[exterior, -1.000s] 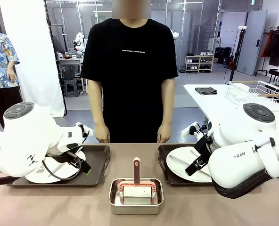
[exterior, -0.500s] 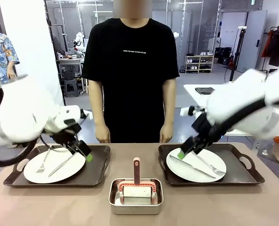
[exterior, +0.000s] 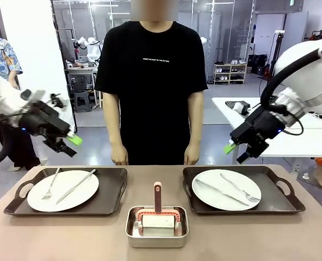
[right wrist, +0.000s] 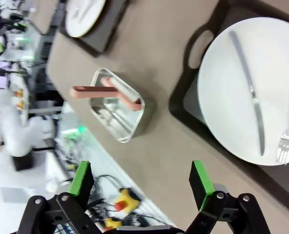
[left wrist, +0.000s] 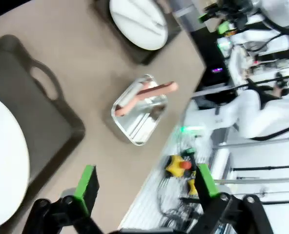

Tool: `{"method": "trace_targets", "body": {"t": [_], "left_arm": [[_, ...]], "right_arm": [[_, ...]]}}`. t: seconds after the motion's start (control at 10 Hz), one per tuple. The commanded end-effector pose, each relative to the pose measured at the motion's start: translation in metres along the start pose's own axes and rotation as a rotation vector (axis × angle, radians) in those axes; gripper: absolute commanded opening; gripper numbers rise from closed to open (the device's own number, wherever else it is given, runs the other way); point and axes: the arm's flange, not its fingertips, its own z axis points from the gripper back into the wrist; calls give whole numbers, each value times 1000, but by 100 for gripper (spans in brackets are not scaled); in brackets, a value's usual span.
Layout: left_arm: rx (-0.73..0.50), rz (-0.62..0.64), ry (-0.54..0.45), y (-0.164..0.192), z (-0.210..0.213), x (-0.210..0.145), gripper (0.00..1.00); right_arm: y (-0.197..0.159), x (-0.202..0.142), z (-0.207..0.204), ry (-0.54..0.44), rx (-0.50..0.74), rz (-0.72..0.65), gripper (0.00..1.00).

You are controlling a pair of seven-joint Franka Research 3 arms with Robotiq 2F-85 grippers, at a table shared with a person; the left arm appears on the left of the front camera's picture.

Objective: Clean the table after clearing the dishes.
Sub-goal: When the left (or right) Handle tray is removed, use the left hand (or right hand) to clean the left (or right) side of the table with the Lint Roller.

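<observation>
The taupe counter (exterior: 96, 239) spans the front view, and a person (exterior: 150, 81) in a black T-shirt stands at its far edge. Two dark handled trays sit on it, the left tray (exterior: 115, 190) and the right tray (exterior: 280, 196), well apart. Each carries a round white plate. The left plate (exterior: 68, 202) bears a fork (exterior: 51, 184) and a knife (exterior: 76, 186). The right plate (exterior: 218, 202) bears its own knife and fork, laid side by side. Between the trays, nearer the robot, stands a steel pan (exterior: 156, 241) with a pink-handled tool (exterior: 158, 198) in it.

The left hand (exterior: 71, 145) hangs in the air above the left tray, clear of it. In its wrist view its green-padded fingers (left wrist: 86, 187) are spread wide with nothing between them. The right hand (exterior: 230, 148) hangs above the right tray, likewise wide open and empty in its wrist view.
</observation>
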Motion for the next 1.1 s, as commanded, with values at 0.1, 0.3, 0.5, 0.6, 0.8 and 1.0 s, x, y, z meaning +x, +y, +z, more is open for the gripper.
{"method": "trace_targets", "body": {"t": [0.1, 0.3, 0.5, 0.6, 0.8, 1.0], "left_arm": [[-287, 128, -150, 49, 52, -38, 100], [-349, 222, -277, 76, 99, -77, 100], [-341, 302, -416, 99, 146, -120, 100], [-325, 355, -497, 113, 172, -149, 100], [-238, 490, -569, 128, 219, -209, 100], [-200, 580, -628, 131, 246, -252, 100]], "right_arm": [[-37, -5, 44, -79, 219, -101, 100], [-68, -26, 81, -132, 267, -162, 100], [-116, -55, 128, -245, 339, -240, 100], [-137, -77, 149, -300, 344, -292, 100], [-189, -134, 196, -464, 389, -428, 100], [-222, -184, 212, -564, 430, -474, 100]]}}
